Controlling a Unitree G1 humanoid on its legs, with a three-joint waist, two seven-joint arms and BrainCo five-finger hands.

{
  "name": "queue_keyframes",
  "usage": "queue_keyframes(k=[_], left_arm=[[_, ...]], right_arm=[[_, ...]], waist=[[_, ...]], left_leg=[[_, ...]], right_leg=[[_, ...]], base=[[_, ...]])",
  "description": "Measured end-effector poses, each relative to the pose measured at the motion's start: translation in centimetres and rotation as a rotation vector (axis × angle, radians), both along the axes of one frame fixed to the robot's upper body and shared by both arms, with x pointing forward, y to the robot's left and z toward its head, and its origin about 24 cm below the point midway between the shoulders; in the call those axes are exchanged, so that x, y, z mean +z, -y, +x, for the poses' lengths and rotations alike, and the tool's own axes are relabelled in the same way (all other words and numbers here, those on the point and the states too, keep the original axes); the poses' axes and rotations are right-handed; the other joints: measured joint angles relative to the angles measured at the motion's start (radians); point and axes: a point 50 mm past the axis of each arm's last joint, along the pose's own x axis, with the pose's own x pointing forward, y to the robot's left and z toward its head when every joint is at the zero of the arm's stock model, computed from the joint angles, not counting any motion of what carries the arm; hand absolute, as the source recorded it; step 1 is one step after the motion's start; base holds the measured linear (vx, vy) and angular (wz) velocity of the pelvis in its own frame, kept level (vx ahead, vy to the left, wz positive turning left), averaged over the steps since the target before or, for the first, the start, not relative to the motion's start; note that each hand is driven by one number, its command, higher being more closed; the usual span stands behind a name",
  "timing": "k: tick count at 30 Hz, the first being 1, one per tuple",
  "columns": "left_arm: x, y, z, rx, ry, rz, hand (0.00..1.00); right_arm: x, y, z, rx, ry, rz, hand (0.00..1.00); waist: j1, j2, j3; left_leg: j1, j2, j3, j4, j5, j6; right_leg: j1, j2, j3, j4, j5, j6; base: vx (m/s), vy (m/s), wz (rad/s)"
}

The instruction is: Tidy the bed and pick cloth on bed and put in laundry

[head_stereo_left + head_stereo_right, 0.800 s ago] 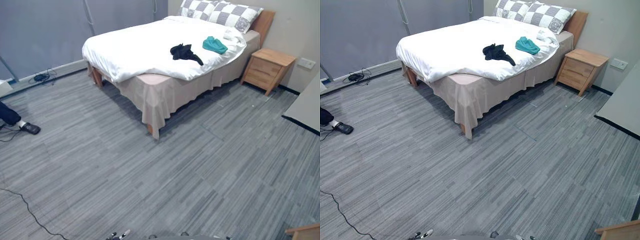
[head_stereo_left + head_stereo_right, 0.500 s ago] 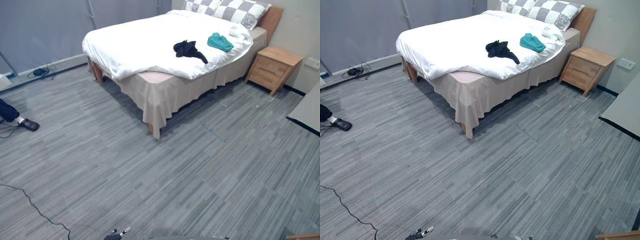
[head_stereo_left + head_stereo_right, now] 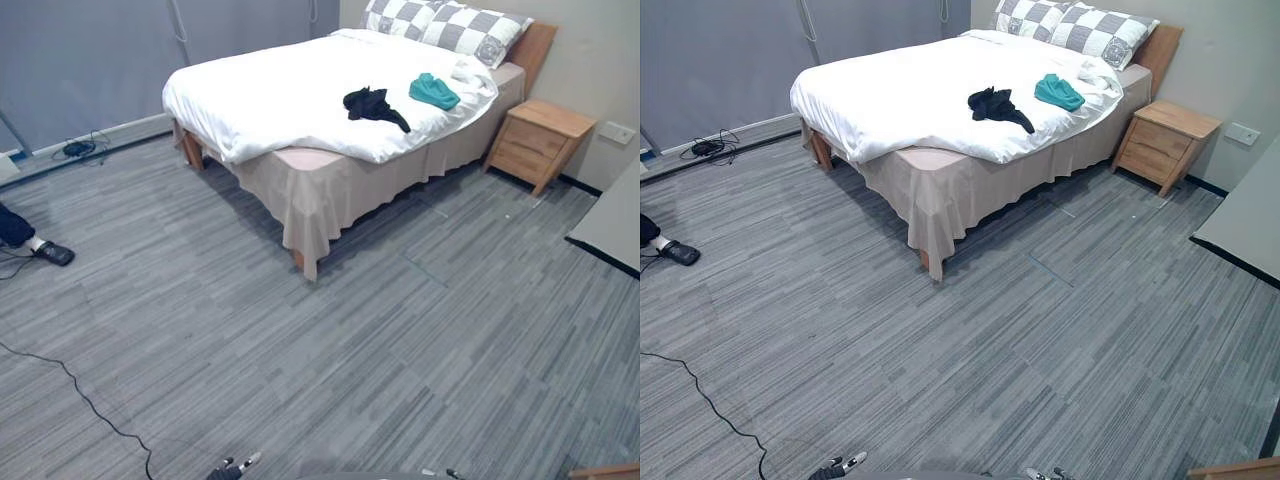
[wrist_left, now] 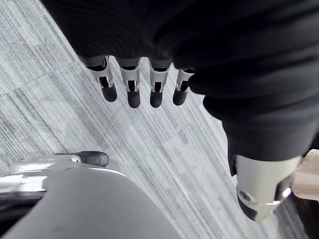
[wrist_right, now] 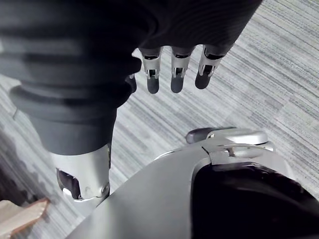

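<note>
A bed (image 3: 330, 185) with a white duvet stands across the room at the far middle. A black cloth (image 3: 371, 104) lies crumpled on the duvet, and a teal cloth (image 3: 433, 91) lies beside it nearer the checked pillows (image 3: 445, 25). My left hand (image 4: 132, 87) hangs above the grey floor with straight fingers and holds nothing. My right hand (image 5: 172, 74) likewise hangs over the floor, fingers straight and empty. Both hands are far from the bed.
A wooden nightstand (image 3: 541, 140) stands right of the bed by the wall. A person's shoe (image 3: 50, 253) shows at the left edge. Cables (image 3: 78, 151) lie by the grey wall. A pale surface's corner (image 3: 610, 225) juts in at the right.
The whole picture has shifted a little between frames, so the camera has moved. The cloths lie as before on the bed.
</note>
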Motion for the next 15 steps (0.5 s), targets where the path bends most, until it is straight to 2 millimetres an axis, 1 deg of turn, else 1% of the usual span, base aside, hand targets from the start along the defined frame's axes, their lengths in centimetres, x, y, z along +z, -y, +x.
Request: queue_keyframes(k=[4, 8, 15], left_arm=[[0.00, 0.01, -0.01, -0.001, 0.000, 0.000, 0.00], [-0.01, 0.00, -0.03, -0.001, -0.001, 0.000, 0.00], [-0.03, -0.05, -0.08, 0.001, -0.005, 0.001, 0.00]], right_arm=[[0.00, -0.01, -0.01, 0.000, 0.000, 0.000, 0.00], [-0.01, -0.02, -0.01, 0.001, 0.000, 0.000, 0.00], [0.01, -0.05, 0.24, 0.017, 0.002, -0.004, 0.00]], waist=[[0.000, -0.002, -0.002], [-0.001, -0.001, -0.003], [0.000, -0.003, -0.001]], left_leg=[[-0.003, 0.000, 0.003, 0.000, 0.004, 0.005], [0.013, 0.000, 0.003, 0.004, 0.004, 0.005], [0.015, 0.002, 0.017, 0.005, 0.002, 0.004]], right_leg=[[0.002, 0.000, 0.000, -0.009, 0.002, -0.002], [0.017, 0.001, 0.000, -0.017, 0.005, -0.007], [0.014, 0.004, 0.011, -0.016, 0.003, -0.005]], base=[[0.02, -0.002, 0.00], [0.07, -0.010, 0.00], [-0.02, -0.008, -0.03]])
